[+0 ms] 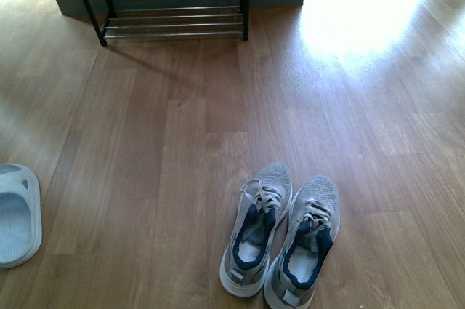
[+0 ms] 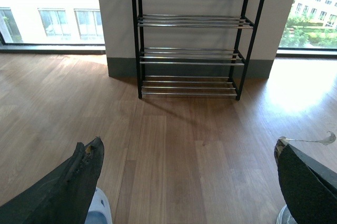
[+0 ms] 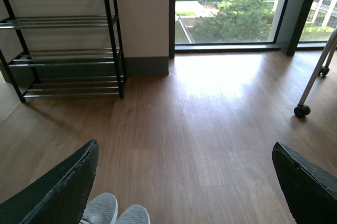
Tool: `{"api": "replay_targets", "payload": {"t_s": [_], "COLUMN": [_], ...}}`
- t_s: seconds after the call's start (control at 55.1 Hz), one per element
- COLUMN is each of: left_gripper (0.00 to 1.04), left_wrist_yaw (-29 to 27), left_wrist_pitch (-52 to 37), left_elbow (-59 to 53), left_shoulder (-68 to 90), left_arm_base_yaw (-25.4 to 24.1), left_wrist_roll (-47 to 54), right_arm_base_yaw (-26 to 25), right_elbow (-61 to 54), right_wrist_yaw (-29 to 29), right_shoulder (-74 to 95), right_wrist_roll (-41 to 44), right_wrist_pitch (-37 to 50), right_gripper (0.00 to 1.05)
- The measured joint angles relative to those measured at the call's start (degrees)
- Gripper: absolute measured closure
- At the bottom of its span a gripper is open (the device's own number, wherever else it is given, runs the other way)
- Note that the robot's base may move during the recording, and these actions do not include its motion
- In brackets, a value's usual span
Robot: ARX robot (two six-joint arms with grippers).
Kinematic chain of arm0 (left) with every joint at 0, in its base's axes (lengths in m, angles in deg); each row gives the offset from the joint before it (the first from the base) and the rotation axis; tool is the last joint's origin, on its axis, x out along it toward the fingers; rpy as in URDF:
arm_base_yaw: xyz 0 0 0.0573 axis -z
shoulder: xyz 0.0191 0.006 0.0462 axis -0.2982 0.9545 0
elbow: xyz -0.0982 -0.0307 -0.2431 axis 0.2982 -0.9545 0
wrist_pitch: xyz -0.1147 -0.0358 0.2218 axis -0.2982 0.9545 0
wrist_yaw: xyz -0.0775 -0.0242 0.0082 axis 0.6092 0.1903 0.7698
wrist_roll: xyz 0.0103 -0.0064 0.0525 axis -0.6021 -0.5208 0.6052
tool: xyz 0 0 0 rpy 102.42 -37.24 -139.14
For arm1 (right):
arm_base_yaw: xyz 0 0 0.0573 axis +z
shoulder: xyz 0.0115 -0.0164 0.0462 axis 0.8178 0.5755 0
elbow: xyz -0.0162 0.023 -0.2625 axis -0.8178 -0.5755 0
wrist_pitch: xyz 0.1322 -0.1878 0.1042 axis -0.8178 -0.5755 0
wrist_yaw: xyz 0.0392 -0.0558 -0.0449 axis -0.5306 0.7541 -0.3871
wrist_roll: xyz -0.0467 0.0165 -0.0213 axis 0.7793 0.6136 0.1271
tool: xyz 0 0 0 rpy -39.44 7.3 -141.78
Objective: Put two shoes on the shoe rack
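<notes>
Glossy wood-plank floor everywhere, with the rack (thin black frame, shiny chrome bars) up against the wall. Grey knit sneakers with navy lining and white soles sit side by side, toes toward the rack but well away from it. One pale blue rubber slide lies just as far out, off to its left. Left gripper and right gripper both hang spread wide, the left's black fingers ragged at the tips.

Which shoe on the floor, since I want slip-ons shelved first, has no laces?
The pale blue slide at the front view's left edge: a plain strap, no laces. Both grey sneakers to its right are laced.
</notes>
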Motion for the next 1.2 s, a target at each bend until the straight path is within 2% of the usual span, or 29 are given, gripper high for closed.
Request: {"api": "replay_targets", "payload": {"t_s": [0.581, 0.617, 0.654, 0.672, 0.69, 0.726, 0.835, 0.926, 1.017, 1.072, 1.199], "left_gripper": [0.09, 0.09, 0.09, 0.09, 0.09, 0.09, 0.09, 0.09, 0.09, 0.09, 0.09], "left_wrist_yaw": [0.0, -2.7, -12.4, -14.6, -20.5, -24.3, -18.5, -12.8, -9.6, -10.2, -0.6], "left_wrist_pitch": [0.0, 0.0, -0.2, -0.5, -2.2, -5.3, -13.3, -19.3, -23.1, -25.2, -23.6], "left_elbow": [0.0, 0.0, 0.5, 0.7, 1.6, 3.2, 9.3, 14.8, 20.3, 23.7, 33.1], "left_shoulder": [0.0, 0.5, 2.7, 3.6, 7.1, 12.5, 28.0, 42.7, 58.2, 67.6, 93.5], "left_arm_base_yaw": [0.0, 0.7, 3.5, 4.1, 5.0, 4.2, -1.9, -4.5, -4.3, -3.1, 2.0], "left_wrist_roll": [0.0, -0.8, -3.3, -3.7, -5.4, -7.0, -11.7, -13.2, -13.3, -13.1, -11.3], "right_arm_base_yaw": [0.0, 0.0, 0.0, 0.0, 0.0, 0.0, 0.0, 0.0, 0.0, 0.0, 0.0], "right_elbow": [0.0, 0.0, 0.0, 0.0, 0.0, 0.0, 0.0, 0.0, 0.0, 0.0, 0.0], "right_wrist_yaw": [0.0, 0.0, 0.0, 0.0, 0.1, 0.0, -0.1, -0.1, -0.1, -0.1, -0.1], "right_shoulder": [0.0, 0.0, 0.0, 0.0, 0.0, 0.0, 0.0, 0.0, 0.0, 0.0, 0.0], "right_wrist_roll": [0.0, 0.0, 0.0, 0.0, 0.0, 0.0, 0.0, 0.0, 0.0, 0.0, 0.0], "right_wrist_pitch": [0.0, 0.0, 0.0, 0.0, 0.0, 0.0, 0.0, 0.0, 0.0, 0.0, 0.0], "right_gripper": [0.09, 0.09, 0.09, 0.09, 0.09, 0.09, 0.09, 0.09, 0.09, 0.09, 0.09]}}
